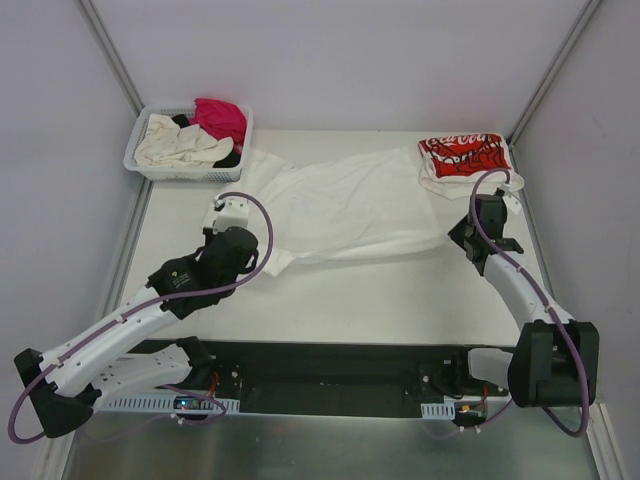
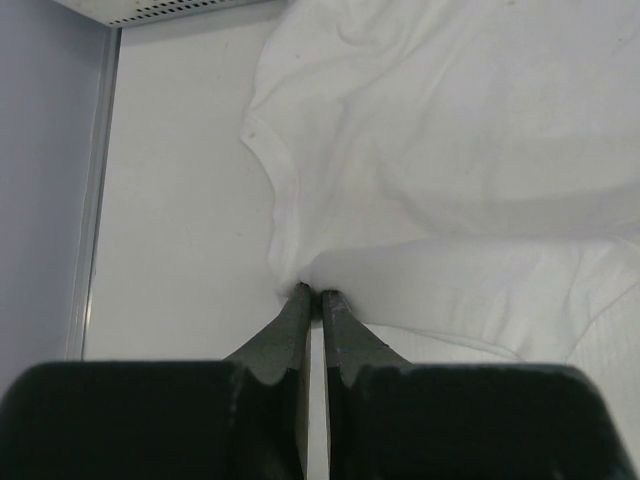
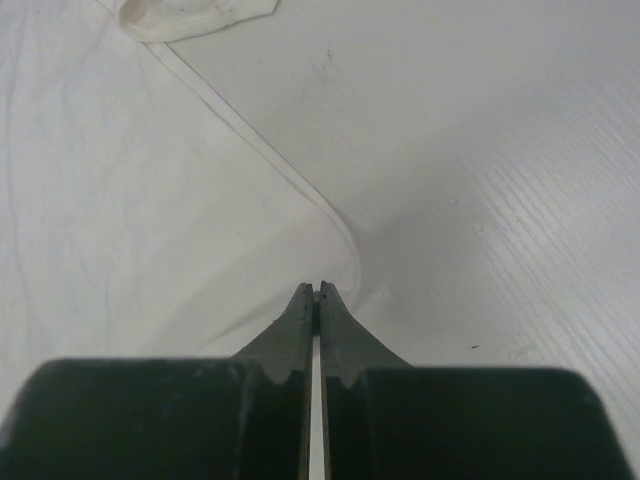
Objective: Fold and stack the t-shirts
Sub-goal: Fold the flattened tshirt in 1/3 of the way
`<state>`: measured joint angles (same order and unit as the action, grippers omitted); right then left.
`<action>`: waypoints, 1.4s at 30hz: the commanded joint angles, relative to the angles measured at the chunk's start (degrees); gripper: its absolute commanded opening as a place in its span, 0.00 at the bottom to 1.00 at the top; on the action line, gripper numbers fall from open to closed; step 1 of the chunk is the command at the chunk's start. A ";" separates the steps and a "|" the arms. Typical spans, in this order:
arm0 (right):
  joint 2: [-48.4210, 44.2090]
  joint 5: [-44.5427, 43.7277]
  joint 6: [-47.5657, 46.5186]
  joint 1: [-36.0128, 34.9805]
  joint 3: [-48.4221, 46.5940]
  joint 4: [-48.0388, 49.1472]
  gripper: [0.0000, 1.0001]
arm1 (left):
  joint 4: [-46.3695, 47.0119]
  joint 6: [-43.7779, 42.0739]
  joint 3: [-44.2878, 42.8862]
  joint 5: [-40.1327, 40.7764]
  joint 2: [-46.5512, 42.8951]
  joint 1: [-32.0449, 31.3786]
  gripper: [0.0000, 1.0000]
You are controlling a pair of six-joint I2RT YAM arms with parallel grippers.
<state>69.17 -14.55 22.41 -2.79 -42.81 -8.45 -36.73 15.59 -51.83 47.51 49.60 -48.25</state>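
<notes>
Left gripper (image 2: 319, 292) pinches white t-shirt (image 2: 450, 180) on pale table (image 2: 180, 200), grey walls (image 1: 350, 60).

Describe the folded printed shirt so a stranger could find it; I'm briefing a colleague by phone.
On the pale table, look to the far right corner. There lies a folded white t-shirt with red Coca-Cola-style print. Its neighbour, the large plain white t-shirt, is spread out and unprinted; the other shirts sit heaped in the white slotted plastic basket.
</notes>
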 commanded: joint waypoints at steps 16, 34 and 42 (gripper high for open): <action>5.45 -1.01 -0.97 0.59 -7.55 2.21 0.01 | 2.19 1.01 2.44 0.66 -0.21 0.96 0.00; 10.63 0.31 -0.44 0.77 -10.37 4.05 0.01 | 1.40 2.33 2.00 2.94 1.81 2.02 0.00; 13.01 0.75 -0.27 1.03 -13.00 4.23 0.01 | 3.68 0.58 0.15 3.56 4.89 4.04 0.00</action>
<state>81.60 -13.61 22.02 -2.48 -52.49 -6.17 -34.89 17.06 -48.99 48.64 53.80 -45.52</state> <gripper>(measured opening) 0.018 0.017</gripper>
